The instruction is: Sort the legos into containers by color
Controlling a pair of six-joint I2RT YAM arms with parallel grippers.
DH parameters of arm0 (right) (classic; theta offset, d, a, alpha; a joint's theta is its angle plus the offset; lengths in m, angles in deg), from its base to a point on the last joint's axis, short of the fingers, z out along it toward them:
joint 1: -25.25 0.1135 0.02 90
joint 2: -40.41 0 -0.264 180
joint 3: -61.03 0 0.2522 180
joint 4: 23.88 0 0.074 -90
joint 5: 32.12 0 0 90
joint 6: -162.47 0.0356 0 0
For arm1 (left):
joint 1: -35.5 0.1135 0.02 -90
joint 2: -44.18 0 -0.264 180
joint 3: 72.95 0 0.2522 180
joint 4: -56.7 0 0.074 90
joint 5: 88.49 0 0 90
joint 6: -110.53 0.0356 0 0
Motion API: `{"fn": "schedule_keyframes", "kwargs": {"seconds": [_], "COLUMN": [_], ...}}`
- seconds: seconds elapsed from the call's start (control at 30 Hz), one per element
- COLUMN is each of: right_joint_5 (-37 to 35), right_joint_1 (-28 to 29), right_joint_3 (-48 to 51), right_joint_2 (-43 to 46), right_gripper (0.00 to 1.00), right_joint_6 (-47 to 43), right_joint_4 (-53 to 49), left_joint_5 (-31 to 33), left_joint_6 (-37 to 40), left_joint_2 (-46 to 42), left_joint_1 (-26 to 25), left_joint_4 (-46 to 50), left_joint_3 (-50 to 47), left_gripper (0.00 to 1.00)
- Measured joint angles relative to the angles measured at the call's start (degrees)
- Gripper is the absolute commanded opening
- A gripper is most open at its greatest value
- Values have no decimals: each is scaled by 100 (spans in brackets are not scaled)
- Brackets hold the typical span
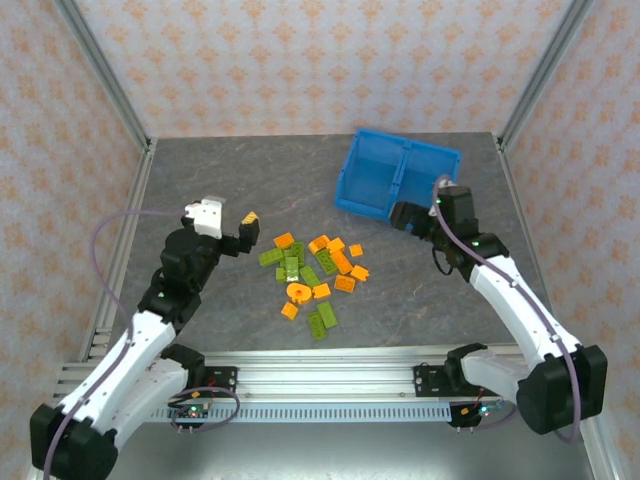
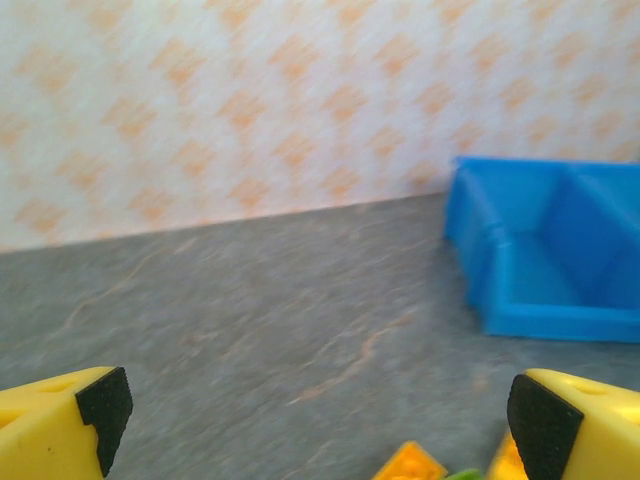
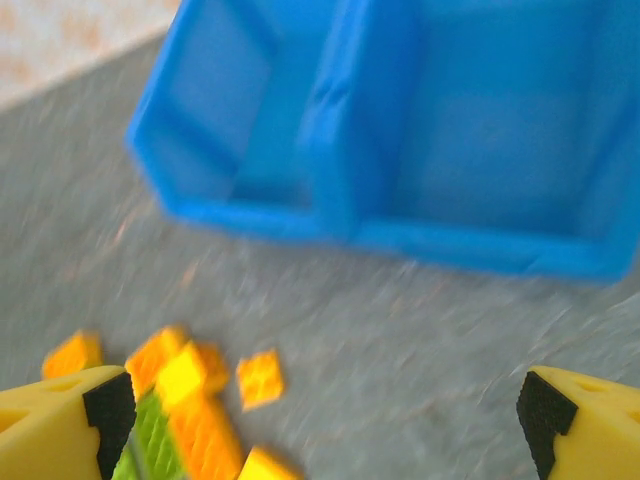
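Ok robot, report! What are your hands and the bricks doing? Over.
Left gripper open, empty, left of the bricks. Right gripper open, empty, near the bin. All bricks loose on the table, none in the bin. Nothing in the way.

Legos (image 1: 315, 275) lie in a loose cluster in the middle of the desk (image 1: 220, 170), with the ring piece (image 1: 298, 292) toward its near side. The bin (image 1: 395, 175) sits behind and right of the cluster (two compartments side by side, divider between). Left pincer (image 1: 248, 225) is just left of the cluster. Right pincer (image 1: 403, 216) is just before the bin, right of the legos.
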Motion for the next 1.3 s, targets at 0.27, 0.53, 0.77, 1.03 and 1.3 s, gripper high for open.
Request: {"fn": "schedule_keyframes", "kwargs": {"seconds": [0.27, 0.53, 0.77, 1.03, 1.3], "right_joint_5": [498, 516, 459, 428, 289], "right_joint_1": [1593, 2280, 2573, 2616, 2671], "right_joint_3": [-579, -579, -656, -852, -988], "right_joint_2": [-957, -2273, -2935, -3515, -3731], "right_gripper": [99, 90, 79, 79, 78], "right_joint_6": [-332, -708, -1095, -1257, -1290], "right_joint_4": [-1119, -1309, -1246, -1123, -931], "left_joint_5": [-1786, -2653, -2920, -3008, -3058], "left_joint_6": [1438, 3401, 3906, 4011, 4028], "left_joint_2": [17, 221, 264, 33, 24], "left_joint_1": [-883, -1300, -1329, -1335, -1335], "left_joint_4": [2708, 4343, 4413, 4363, 4256], "left_joint_3": [2050, 1582, 1102, 942, 916], "left_gripper": [99, 99, 99, 99, 99]}}
